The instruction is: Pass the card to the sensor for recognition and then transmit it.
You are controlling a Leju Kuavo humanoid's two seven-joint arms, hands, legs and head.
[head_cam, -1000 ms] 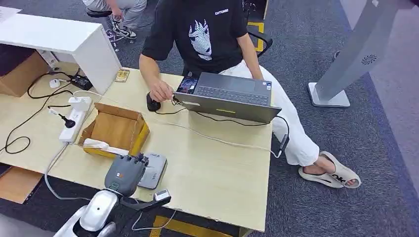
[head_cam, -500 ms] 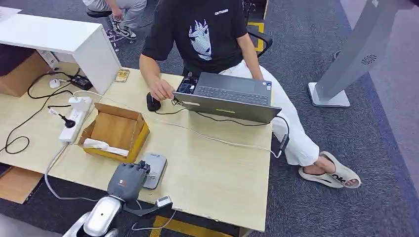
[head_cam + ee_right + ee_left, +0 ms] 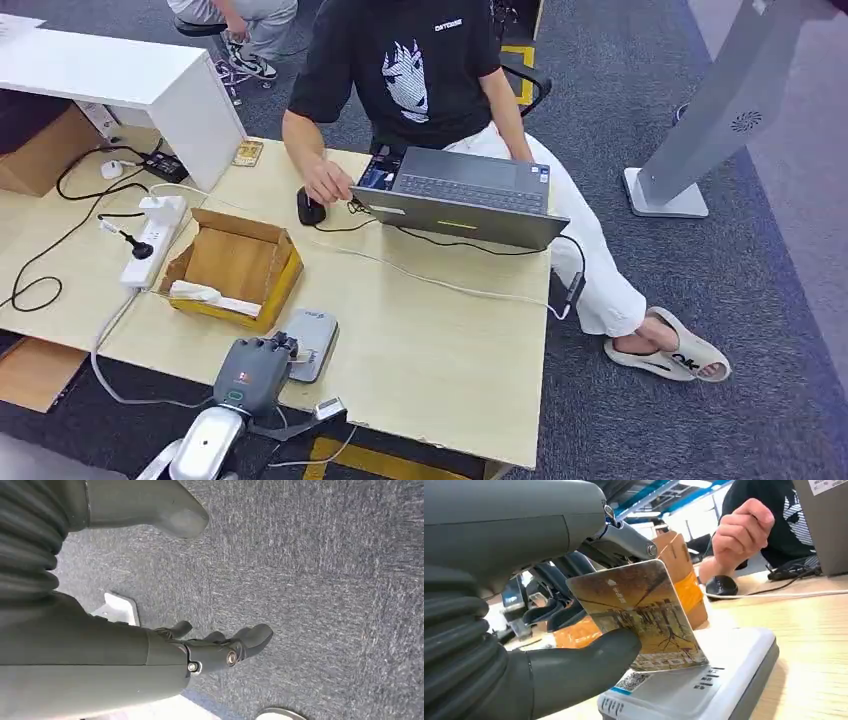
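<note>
One card [image 3: 644, 615] is pinched between the left hand [image 3: 255, 368] thumb and fingers, its lower edge touching the grey sensor [image 3: 312, 340] near the table's [image 3: 440, 350] front edge. Right hand [image 3: 200, 650] hangs over carpet, fingers apart, holding nothing.

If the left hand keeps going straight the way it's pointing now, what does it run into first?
Most likely the grey sensor: the left hand holds the card just over its top face, fingers aimed across it. Beyond lies the cardboard box, though depth is hard to judge.
</note>
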